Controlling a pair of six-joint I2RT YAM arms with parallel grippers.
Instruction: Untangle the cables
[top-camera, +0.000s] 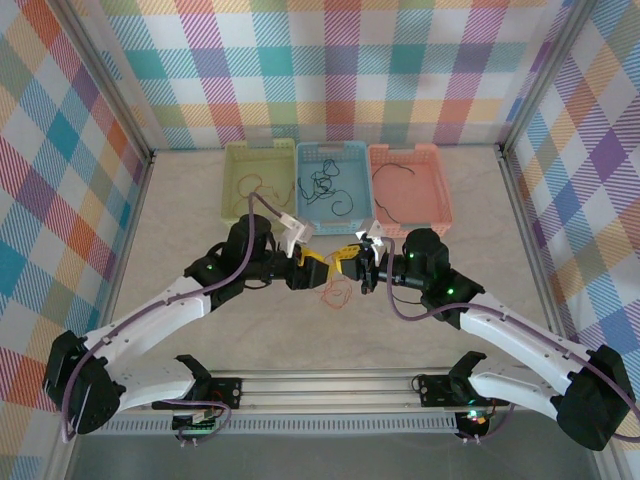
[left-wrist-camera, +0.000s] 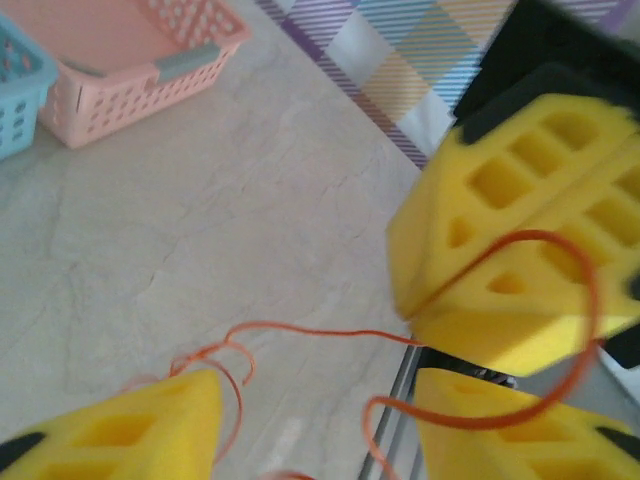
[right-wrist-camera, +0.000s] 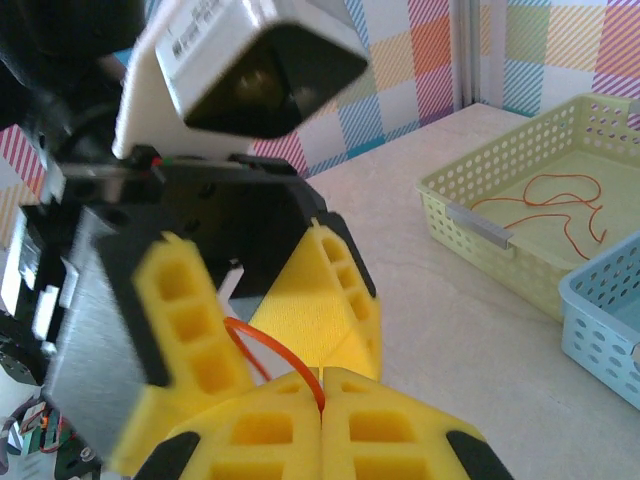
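Top external: near sky-blue perforated plastic basket (top-camera: 300, 180), with right gripper (top-camera: 347, 262) clamped on thin orange wire (top-camera: 335, 293), probably best to shut gaping left gripper (top-camera: 321, 263) on slack, part slowly.

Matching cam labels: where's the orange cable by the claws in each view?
Top external: orange cable dangles at table centre, just below the two meeting claws.
Left wrist: it crosses the lower middle, then loops over the right claw at right.
Right wrist: lower centre, an arc running into the shut right claw.
Shared landmark: blue basket, far left, lower right.
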